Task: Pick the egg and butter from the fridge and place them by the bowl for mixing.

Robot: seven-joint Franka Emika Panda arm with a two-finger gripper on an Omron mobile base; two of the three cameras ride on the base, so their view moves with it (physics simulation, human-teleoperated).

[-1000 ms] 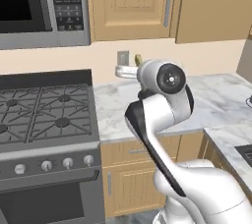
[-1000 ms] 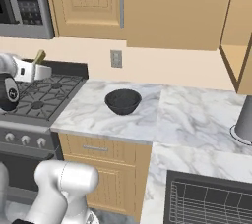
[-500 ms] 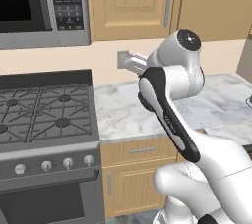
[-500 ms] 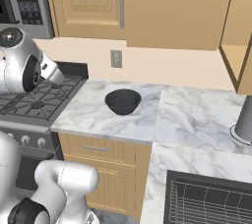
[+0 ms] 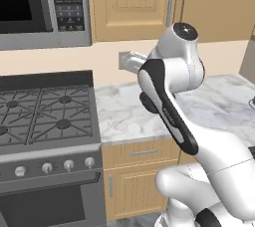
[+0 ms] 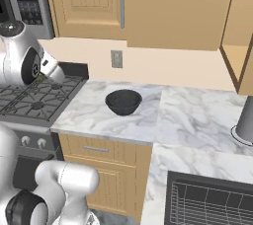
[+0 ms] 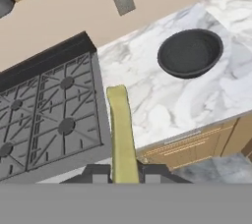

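Observation:
In the hand view a yellowish-olive butter stick juts out from my gripper, which is shut on it. The stick hangs over the seam between the stove and the marble counter. On that counter stands the shallow black bowl, up and to the right of the butter. From the right base view the bowl sits near the wall, and my hand hovers to its left above the stove's edge. The egg and the fridge are out of view.
A gas stove takes up the left, with a microwave above it. A wall outlet is behind the bowl. A grey cylinder stands at the far right, and a wire rack lies in front.
The arm has risen and swung right from over the stove toward the counter, carrying the butter. The bowl has not moved.

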